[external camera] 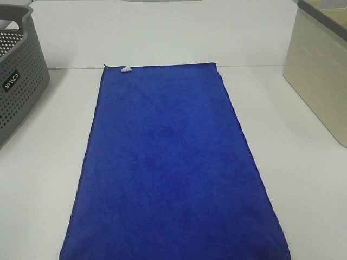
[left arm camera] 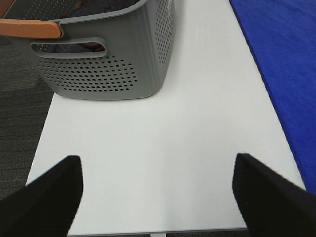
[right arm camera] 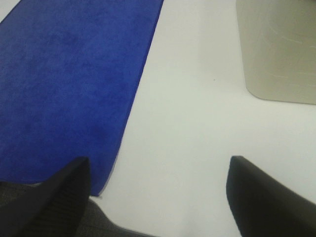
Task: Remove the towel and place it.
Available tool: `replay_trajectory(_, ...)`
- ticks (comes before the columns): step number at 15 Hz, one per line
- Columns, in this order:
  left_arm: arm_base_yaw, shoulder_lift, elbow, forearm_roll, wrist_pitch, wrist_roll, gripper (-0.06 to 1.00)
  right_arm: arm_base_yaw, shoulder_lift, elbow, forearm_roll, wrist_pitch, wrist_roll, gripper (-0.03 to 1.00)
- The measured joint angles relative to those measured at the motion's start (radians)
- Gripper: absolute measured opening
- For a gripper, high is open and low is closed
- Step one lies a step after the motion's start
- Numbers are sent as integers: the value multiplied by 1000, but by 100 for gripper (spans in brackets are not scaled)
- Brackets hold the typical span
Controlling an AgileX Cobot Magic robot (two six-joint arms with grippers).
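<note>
Both hands gape empty over white table; towel lies flat.

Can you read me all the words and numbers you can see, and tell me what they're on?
Black label with white letters on the grey basket: too blurred and tilted to read for sure.
Small white tag at the far corner of the blue towel: too small to read.
No other words or numbers show.
</note>
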Motion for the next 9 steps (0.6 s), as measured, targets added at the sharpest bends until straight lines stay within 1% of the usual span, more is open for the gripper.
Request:
replay_trajectory(2,0,0,3,-14,-14,0,78,0,-14,5,0,20,0,75)
replay_trajectory(5,0,-1,40,-24,-73,0,78,0,-14,11,1,25,0,75)
replay_trajectory(9,-8,-1,43,-22,-91,0,78,0,-14,11,1,27,0,75)
